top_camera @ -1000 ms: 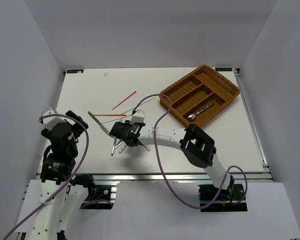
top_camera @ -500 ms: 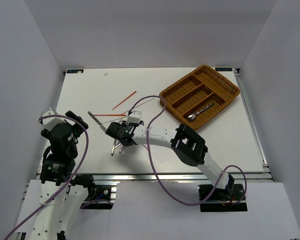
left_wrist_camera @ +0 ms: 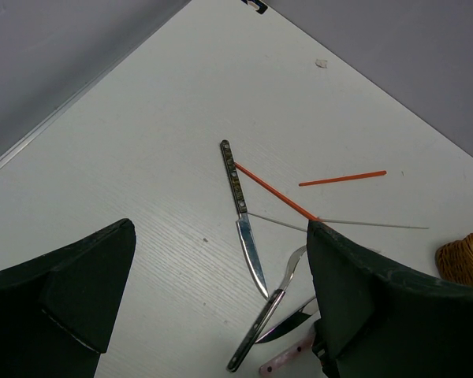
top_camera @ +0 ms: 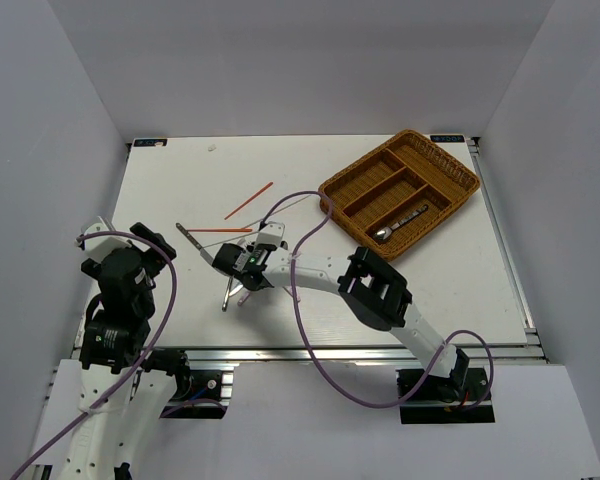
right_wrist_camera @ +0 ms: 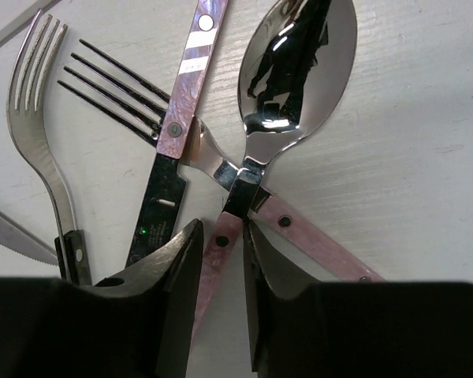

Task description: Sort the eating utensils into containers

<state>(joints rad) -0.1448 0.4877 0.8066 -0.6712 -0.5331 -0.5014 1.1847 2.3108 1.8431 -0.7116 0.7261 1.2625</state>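
Your right gripper is down on the utensil heap left of centre on the counter, toward the near edge. Its jaws are narrow, one finger on each side of the pink-handled spoon, right at the handle just below the neck. Can't tell if it's actually clamped.

The heap is crowded. The spoon neck crosses over a pink-handled fork, whose handle runs out toward the right edge. A pink-handled knife lies over that fork's tines, with its dark blade right beside the left finger. A dark-handled fork sits just past that.

Your left gripper is spread wide, holding nothing, above the near left part of the counter. Ahead of it lies a knife with a patterned handle, and one red chopstick has its end on that handle. A second red chopstick lies apart, farther back. A pale chopstick runs toward the tray.

The wicker tray sits at the far right corner, angled, with one silver spoon in its nearest compartment. A purple cable loops between the heap and the tray.
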